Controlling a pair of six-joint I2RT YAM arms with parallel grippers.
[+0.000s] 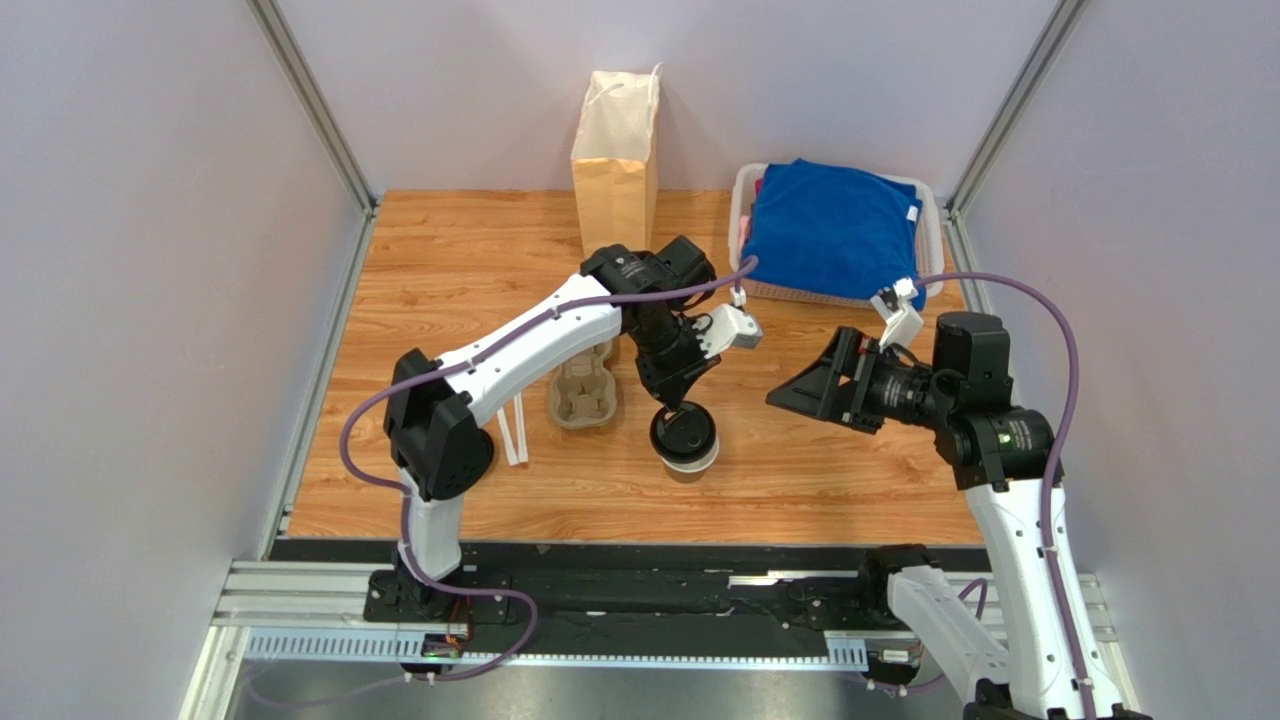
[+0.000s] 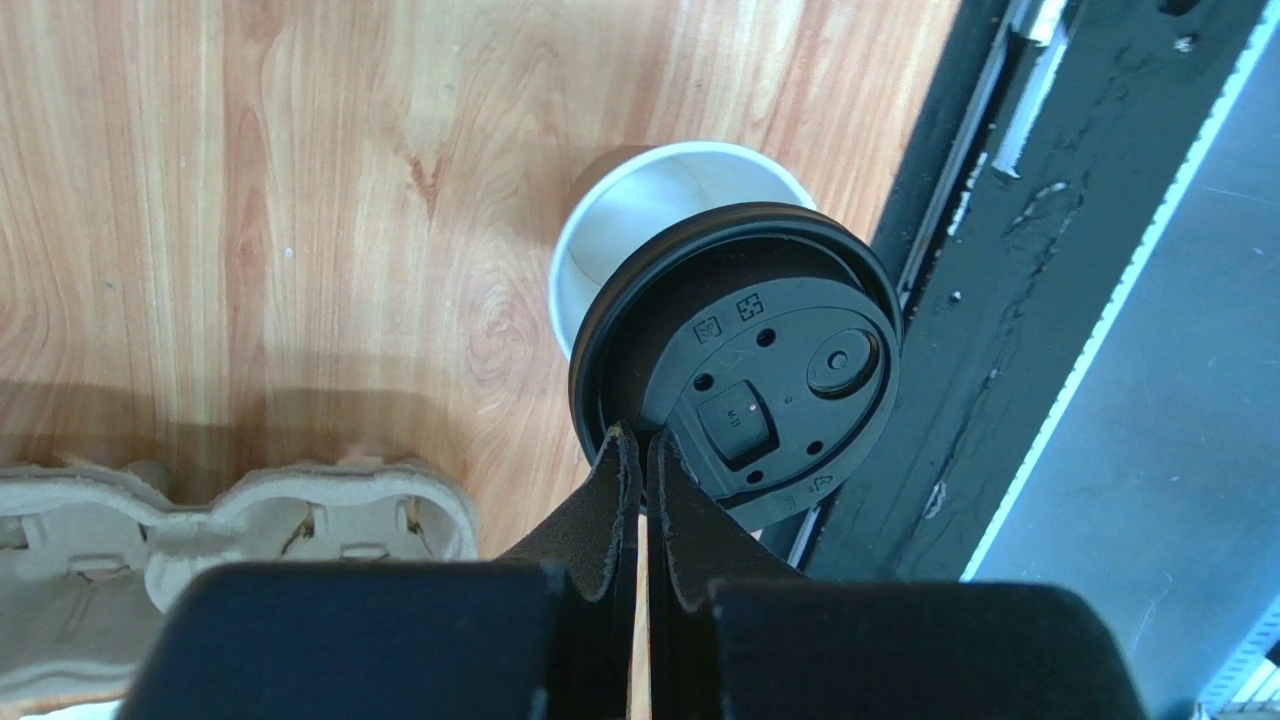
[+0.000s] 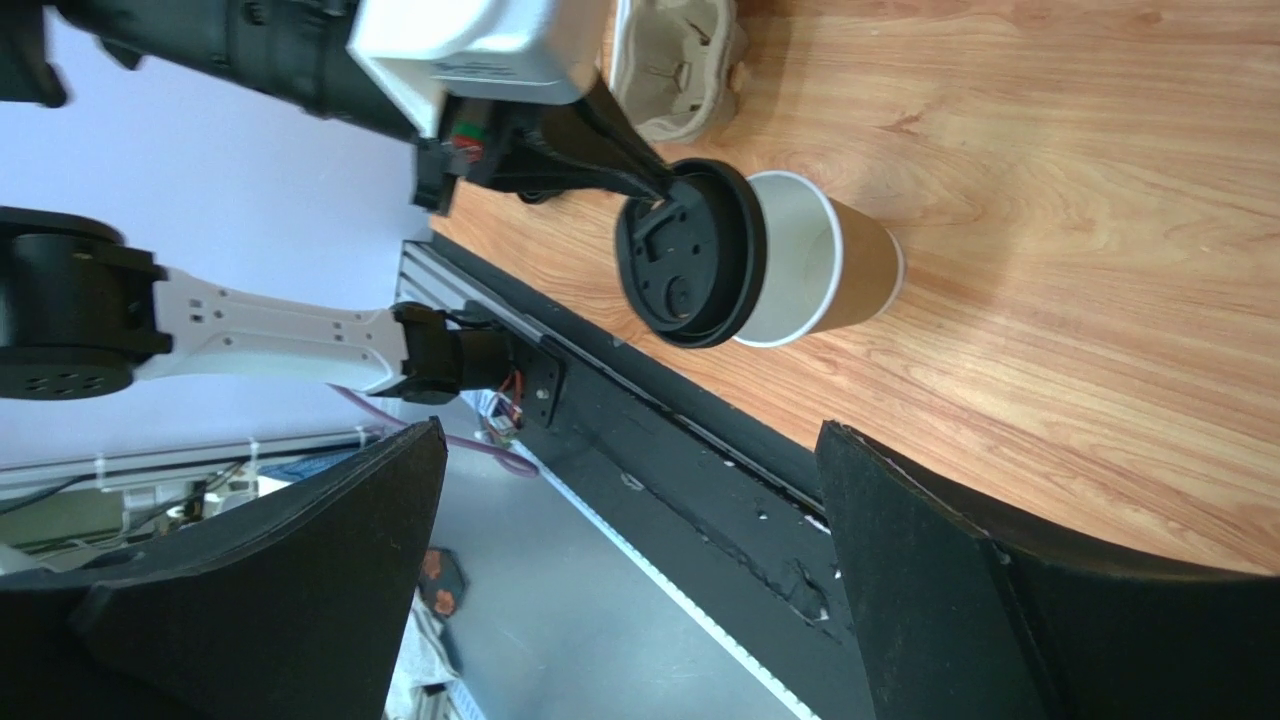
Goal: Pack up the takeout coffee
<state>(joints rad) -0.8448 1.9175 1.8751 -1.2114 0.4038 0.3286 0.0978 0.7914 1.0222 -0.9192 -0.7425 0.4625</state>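
Takeout coffee cup (image 2: 661, 203) stood open, lid (image 2: 751, 383) pinched askew in the left gripper (image 2: 642, 443) (right gripper (image 3: 631, 435) gaping, empty). Pressed down crooked, it could topple.

No legible words, brands or numbers anywhere. Black lid (image 2: 747, 375): two small square embossed signs near rim above rectangular tab, one triangle sign near rim below tab; contents too small to read.

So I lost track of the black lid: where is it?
In the top view the black lid is front centre, pinched at its rim by the left pincer over the open paper cup, just right of the cardboard cup carrier.
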